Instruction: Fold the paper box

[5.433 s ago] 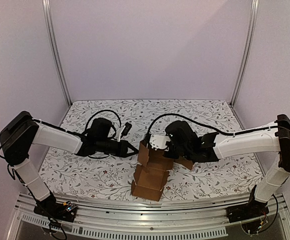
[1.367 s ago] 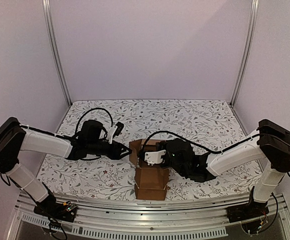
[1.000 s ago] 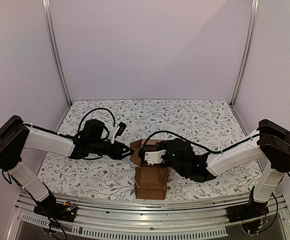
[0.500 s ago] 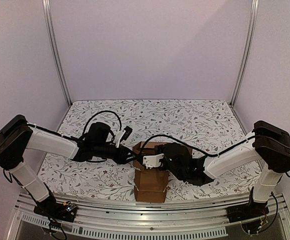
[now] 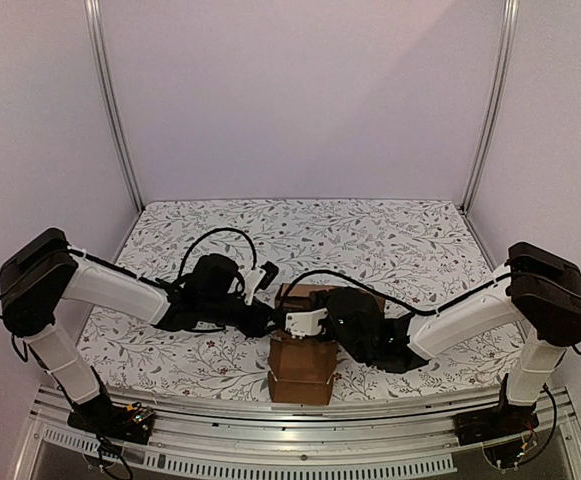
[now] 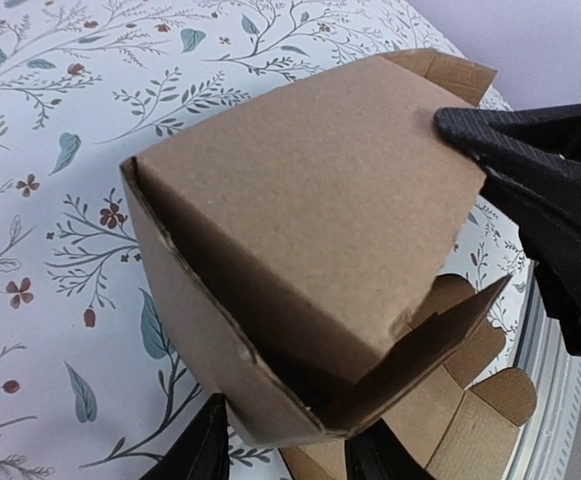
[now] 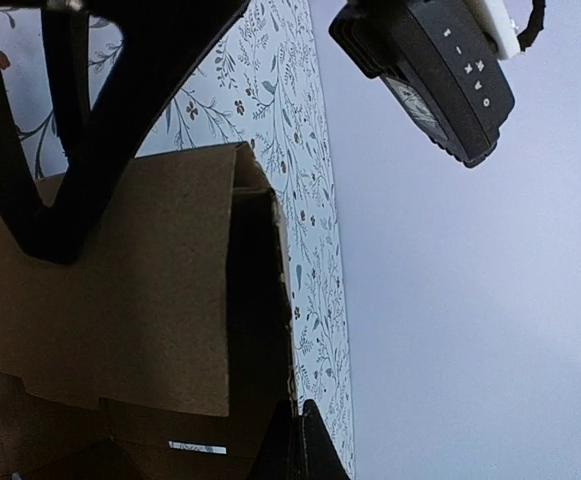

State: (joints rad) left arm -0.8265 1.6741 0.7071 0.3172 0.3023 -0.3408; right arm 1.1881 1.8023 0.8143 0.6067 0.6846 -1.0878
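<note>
Parted partway at the left gripper (image 6: pixel 285 458), astride a lower corner of the paper box (image 6: pixel 300 200); clamped or not, cannot tell. Pressed together at the right gripper (image 7: pixel 298 445), touching its top panel. Unprinted, on the floral table (image 6: pixel 40 200). White lettering on a black housing (image 7: pixel 430 70), unreadable.

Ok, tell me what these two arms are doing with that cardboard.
Both are working on the half-folded plain brown cardboard box standing on the floral-patterned table. The white-and-black left arm has its jaws apart, straddling a corner of the box at its open end. The matching right arm has its jaws shut, their tip resting against the box's top panel. That open end has flaps and tabs loose, so the folding is not finished.
</note>
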